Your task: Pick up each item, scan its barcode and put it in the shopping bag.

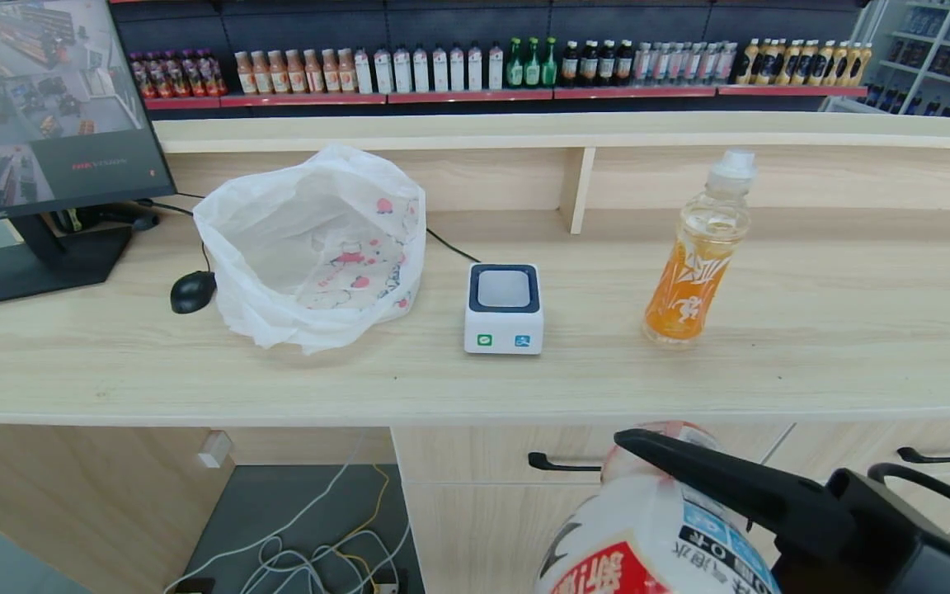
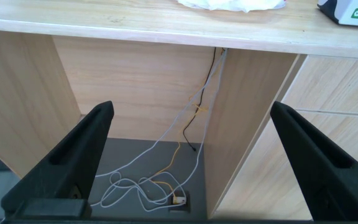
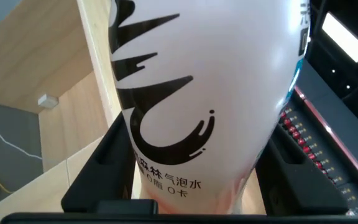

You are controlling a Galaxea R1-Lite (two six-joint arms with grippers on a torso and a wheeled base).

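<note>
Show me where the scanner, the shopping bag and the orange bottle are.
scanner [image 1: 505, 289], head view, its top window.
shopping bag [image 1: 310, 326], head view, its front wall.
orange bottle [image 1: 687, 289], head view, its label.
</note>
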